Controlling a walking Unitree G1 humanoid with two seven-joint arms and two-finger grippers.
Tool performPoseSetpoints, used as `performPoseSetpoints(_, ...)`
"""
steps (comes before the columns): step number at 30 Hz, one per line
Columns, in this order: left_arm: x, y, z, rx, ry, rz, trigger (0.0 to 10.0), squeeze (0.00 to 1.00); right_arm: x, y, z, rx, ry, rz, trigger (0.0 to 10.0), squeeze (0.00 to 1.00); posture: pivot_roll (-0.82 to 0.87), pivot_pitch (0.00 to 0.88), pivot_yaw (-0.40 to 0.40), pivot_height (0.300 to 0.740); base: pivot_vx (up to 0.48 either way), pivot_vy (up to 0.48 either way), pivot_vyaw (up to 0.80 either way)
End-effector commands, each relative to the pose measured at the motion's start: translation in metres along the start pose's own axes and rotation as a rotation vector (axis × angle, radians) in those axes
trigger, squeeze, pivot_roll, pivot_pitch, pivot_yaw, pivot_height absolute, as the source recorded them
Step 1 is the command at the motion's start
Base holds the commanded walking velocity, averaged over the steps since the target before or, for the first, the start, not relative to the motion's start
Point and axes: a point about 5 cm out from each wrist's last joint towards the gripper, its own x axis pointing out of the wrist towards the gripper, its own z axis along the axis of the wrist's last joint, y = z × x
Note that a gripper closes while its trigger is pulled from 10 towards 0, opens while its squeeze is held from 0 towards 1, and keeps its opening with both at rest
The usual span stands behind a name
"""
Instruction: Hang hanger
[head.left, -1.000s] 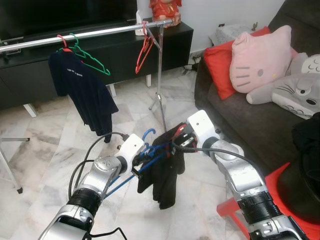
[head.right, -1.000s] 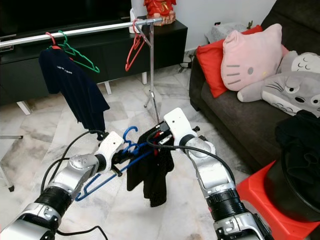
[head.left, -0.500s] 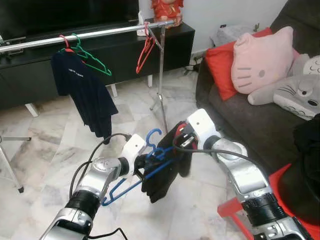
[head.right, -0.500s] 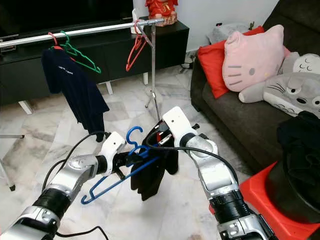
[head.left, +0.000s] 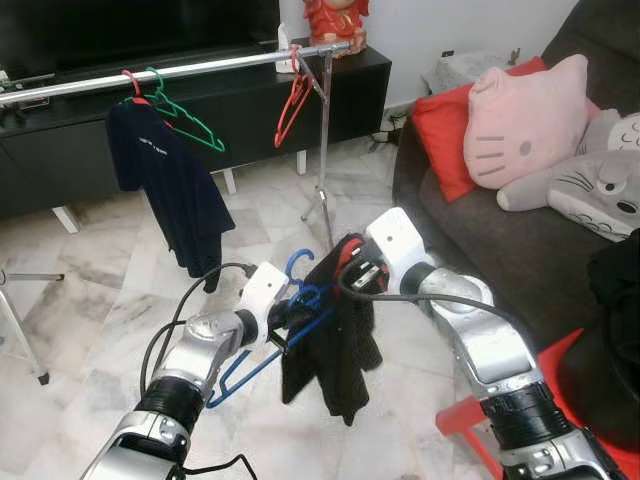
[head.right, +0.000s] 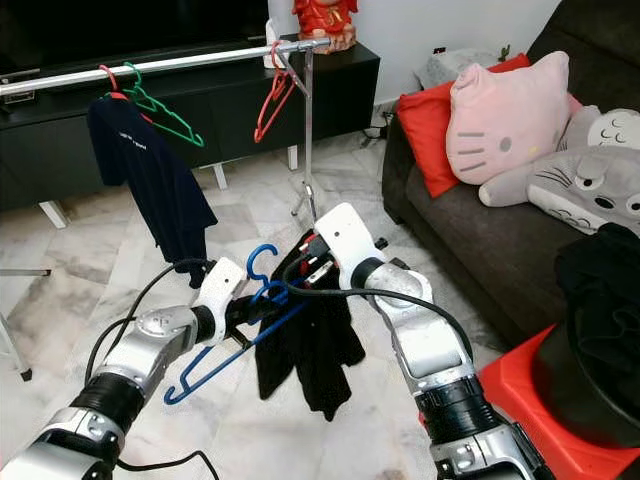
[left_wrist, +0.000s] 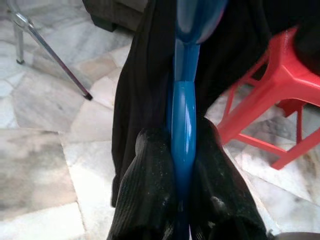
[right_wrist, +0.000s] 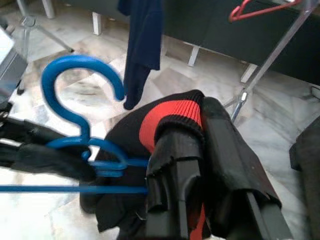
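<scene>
A blue plastic hanger is held low over the marble floor, with my left gripper shut on it near the hook. In the left wrist view both black fingers squeeze the blue bar. A black garment with a red collar hangs partly over the hanger's right end. My right gripper is shut on its collar. The silver clothes rail stands behind, well above both grippers.
On the rail hang a navy shirt on a red hanger, a green hanger and a red hanger. A dark sofa with cushions stands on the right, a red stool near my right arm, a black TV cabinet behind.
The black garment has dropped lower and spread out below the hanger. My right gripper shifted slightly left and up. The hanger tilted a little with the left gripper.
</scene>
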Motion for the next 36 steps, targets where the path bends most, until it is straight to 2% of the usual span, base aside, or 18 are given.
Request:
performPoseSetpoints(1,0.001,0.005,0.005,0.016,-0.02,0.055,10.0,0.0,-0.002,0.003,0.005,-0.006,-0.017,0.017,10.0,0.0,-0.08,0.055,-0.007,0.74,0.0,0.0,0.0)
performPoseSetpoints(5,0.003,0.011,0.011,-0.002,-0.061,0.142,10.0,0.0,-0.004,0.006,0.0,0.0,0.002,0.024,10.0,0.0,-0.08,0.055,-0.01,0.74,0.0,0.0,0.0)
performPoseSetpoints(10,0.005,0.01,0.018,-0.004,-0.116,0.158,10.0,0.0,-0.007,0.012,-0.003,-0.007,0.023,0.068,10.0,0.0,-0.08,0.057,-0.012,0.74,0.0,0.0,0.0)
performPoseSetpoints(13,0.006,0.013,0.024,-0.019,-0.157,0.218,10.0,0.0,-0.008,0.013,-0.006,-0.005,0.033,0.072,10.0,0.0,-0.08,0.059,-0.014,0.74,0.0,0.0,0.0)
performPoseSetpoints(16,0.007,0.013,0.027,-0.034,-0.178,0.226,10.0,0.0,-0.009,0.015,-0.011,-0.007,0.05,0.082,10.0,0.0,-0.08,0.059,-0.016,0.74,0.0,0.0,0.0)
performPoseSetpoints(18,0.009,0.006,0.026,-0.053,-0.177,0.156,10.0,0.0,-0.01,0.012,-0.012,-0.008,0.043,0.067,10.0,0.0,-0.08,0.059,-0.016,0.74,0.0,0.0,0.0)
performPoseSetpoints(19,0.009,0.006,0.026,-0.053,-0.177,0.156,10.0,0.0,-0.01,0.012,-0.012,-0.008,0.043,0.067,10.0,0.0,-0.08,0.059,-0.016,0.74,0.0,0.0,0.0)
performPoseSetpoints(20,0.01,0.0,0.025,-0.043,-0.176,0.103,10.0,0.0,-0.01,0.01,-0.011,-0.012,0.036,0.064,10.0,0.0,-0.08,0.059,-0.016,0.74,0.0,0.0,0.0)
performPoseSetpoints(25,0.011,-0.007,0.022,-0.047,-0.173,0.03,10.0,0.0,-0.01,0.007,-0.009,-0.019,0.031,0.065,10.0,0.0,-0.08,0.059,-0.016,0.74,0.0,0.0,0.0)
performPoseSetpoints(27,0.011,-0.013,0.019,-0.04,-0.156,-0.042,10.0,0.0,-0.009,0.004,-0.006,-0.039,0.01,0.057,10.0,0.0,-0.08,0.059,-0.016,0.74,0.0,0.0,0.0)
performPoseSetpoints(35,0.009,-0.018,0.02,-0.043,-0.171,-0.098,10.0,0.0,-0.007,0.002,0.001,-0.078,-0.006,0.11,10.0,0.0,-0.08,0.061,-0.02,0.74,0.0,0.0,0.0)
performPoseSetpoints(36,0.009,-0.019,0.022,-0.044,-0.181,-0.103,10.0,0.0,-0.007,0.002,-0.002,-0.091,0.018,0.127,10.0,0.0,-0.08,0.062,-0.022,0.74,0.0,0.0,0.0)
